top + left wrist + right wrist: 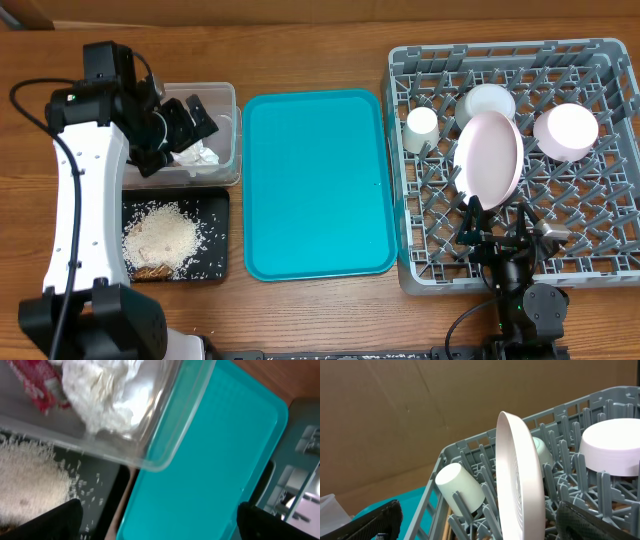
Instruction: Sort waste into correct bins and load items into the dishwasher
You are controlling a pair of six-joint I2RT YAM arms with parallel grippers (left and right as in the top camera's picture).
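Observation:
The clear tub (232, 130) holds the crumpled white tissue (107, 395) and the red wrapper (35, 382). My left gripper (190, 125) hangs open and empty over the tub; its fingertips (160, 527) frame the teal tray. Rice with brown bits (160, 240) lies in the black tray (215, 205). The grey dish rack (600, 250) holds the pink plate (488, 160) on edge, the white cup (421, 128), a white bowl (487, 100) and a pale pink bowl (566, 130). My right gripper (497, 222) is open just in front of the plate (520, 480).
The teal serving tray (318, 185) lies between the bins and the rack, and also shows in the left wrist view (215, 460). The cup (460, 485) leans on pegs beside the plate. A brown cardboard wall (420, 410) stands behind the rack.

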